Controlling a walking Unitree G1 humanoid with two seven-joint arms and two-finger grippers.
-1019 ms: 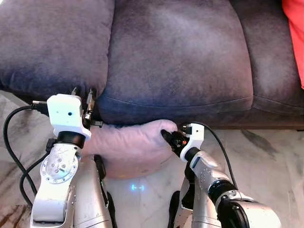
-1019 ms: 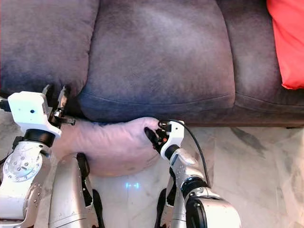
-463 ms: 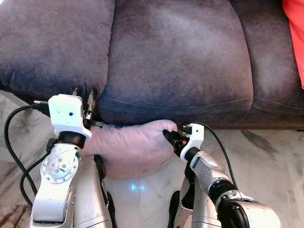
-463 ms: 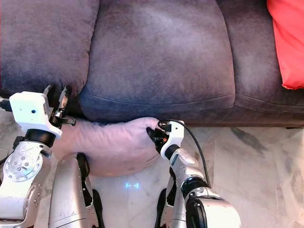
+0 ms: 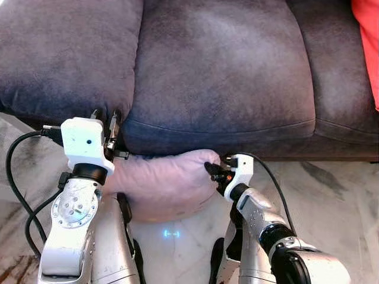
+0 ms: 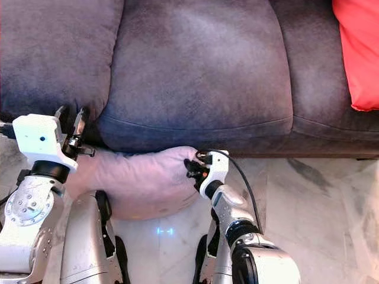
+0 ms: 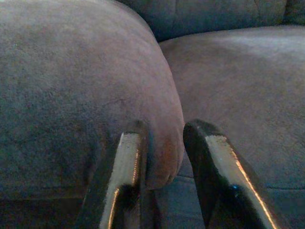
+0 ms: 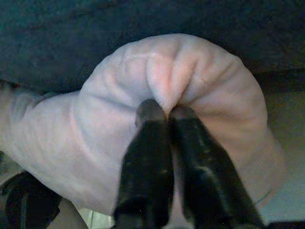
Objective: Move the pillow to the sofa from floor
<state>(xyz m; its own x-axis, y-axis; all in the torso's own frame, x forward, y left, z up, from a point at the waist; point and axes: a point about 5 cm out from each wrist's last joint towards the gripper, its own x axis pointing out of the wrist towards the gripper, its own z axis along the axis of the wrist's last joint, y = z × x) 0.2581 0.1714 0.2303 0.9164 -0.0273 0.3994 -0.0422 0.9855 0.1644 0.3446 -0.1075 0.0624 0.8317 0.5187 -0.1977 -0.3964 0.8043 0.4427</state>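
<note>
A pale pink pillow (image 5: 160, 180) lies on the floor against the front of the dark grey sofa (image 5: 225, 71), between my two arms. My right gripper (image 5: 213, 171) is at the pillow's right end, shut on a pinched fold of its fabric (image 8: 164, 81); the right wrist view has the two black fingers (image 8: 145, 143) pressed together on that fold. My left gripper (image 5: 104, 116) is raised at the pillow's left end, pointing up at the seam between two seat cushions. Its fingers (image 7: 126, 157) stand open with nothing between them, close against the cushion's front edge.
A red cushion (image 6: 355, 53) rests on the sofa at the far right. Pale marble floor (image 5: 331, 189) stretches right of my right arm. A black cable (image 5: 15, 177) loops beside my left arm. The wide middle seat cushion (image 6: 195, 65) lies directly ahead.
My right gripper's fingers have drawn together on the pillow's right corner and bunched the fabric. The left arm has hardly moved.
</note>
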